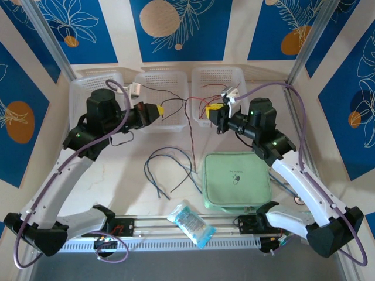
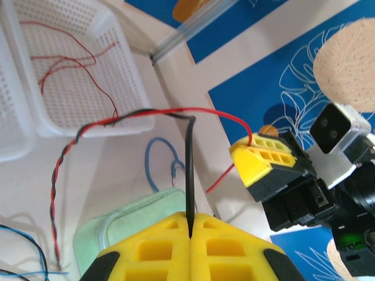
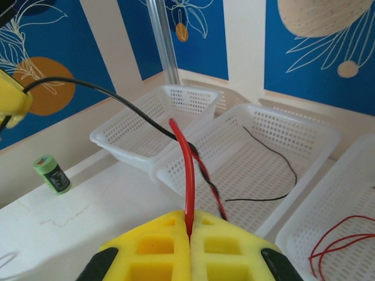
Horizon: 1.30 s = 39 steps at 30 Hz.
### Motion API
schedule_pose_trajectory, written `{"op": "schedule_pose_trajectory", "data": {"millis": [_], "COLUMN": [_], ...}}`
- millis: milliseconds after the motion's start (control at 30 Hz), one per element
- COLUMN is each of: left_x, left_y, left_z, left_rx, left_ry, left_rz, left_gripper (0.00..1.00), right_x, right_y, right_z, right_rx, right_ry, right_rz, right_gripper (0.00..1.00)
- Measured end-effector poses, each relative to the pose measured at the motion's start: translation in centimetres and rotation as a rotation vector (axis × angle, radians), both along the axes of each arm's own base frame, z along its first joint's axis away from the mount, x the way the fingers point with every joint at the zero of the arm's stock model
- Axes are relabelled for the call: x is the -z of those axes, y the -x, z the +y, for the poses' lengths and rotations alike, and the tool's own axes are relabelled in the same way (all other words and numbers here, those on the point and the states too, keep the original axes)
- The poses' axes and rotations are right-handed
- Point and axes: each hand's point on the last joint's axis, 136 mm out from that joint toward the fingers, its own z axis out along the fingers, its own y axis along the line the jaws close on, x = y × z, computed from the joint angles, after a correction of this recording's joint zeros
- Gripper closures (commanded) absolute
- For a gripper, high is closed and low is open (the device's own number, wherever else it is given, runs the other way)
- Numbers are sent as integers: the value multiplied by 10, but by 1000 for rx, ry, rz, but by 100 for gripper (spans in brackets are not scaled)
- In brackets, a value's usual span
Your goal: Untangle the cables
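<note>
My left gripper (image 1: 159, 111) is shut on the end of a black wire (image 2: 189, 170). My right gripper (image 1: 212, 111) is shut on the end of a red wire (image 3: 188, 170). The two wires stretch between the grippers and meet at a bend (image 1: 186, 100) over the middle basket. From there they hang down as a twisted red-and-black pair (image 1: 190, 132) to the table. Loose blue-grey and dark wires (image 1: 170, 167) curl on the table in front. More red wires (image 2: 70, 64) lie in the right basket, and a black wire (image 3: 281, 158) lies in the middle one.
Three white baskets stand along the back: left (image 1: 96, 88), middle (image 1: 161, 82), right (image 1: 217, 79). A green zip pouch (image 1: 236, 180) lies front right, and a blue packet (image 1: 190, 222) lies near the front rail. A small green cylinder (image 3: 51, 174) stands by the wall.
</note>
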Motion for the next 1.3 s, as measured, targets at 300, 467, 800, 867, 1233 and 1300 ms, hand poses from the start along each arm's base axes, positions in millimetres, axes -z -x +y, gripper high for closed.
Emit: {"op": "schedule_pose_trajectory", "data": {"millis": [300, 467, 800, 867, 1233, 1300], "left_x": [-10, -20, -25, -21, 7, 10], "left_y": [-8, -8, 3, 1, -12, -13], "left_z": [42, 65, 114, 121, 164, 172], "left_rx": [-132, -225, -437, -473, -664, -699], "left_ry": [-8, -21, -56, -66, -98, -85], "left_rz": [-33, -82, -172, -175, -150, -144], "left_gripper": [100, 100, 100, 100, 100, 100], "right_x": [-19, -35, -63, -66, -75, -78], "right_y": [0, 0, 0, -1, 0, 5], "right_z": [-24, -44, -100, -111, -187, -202], "right_rx": [91, 188, 425, 475, 784, 840], "right_ry": [-10, -12, -10, -8, 10, 3], "right_rz": [-62, -123, -225, -235, -259, -267], "right_gripper": [100, 100, 100, 100, 100, 100]}}
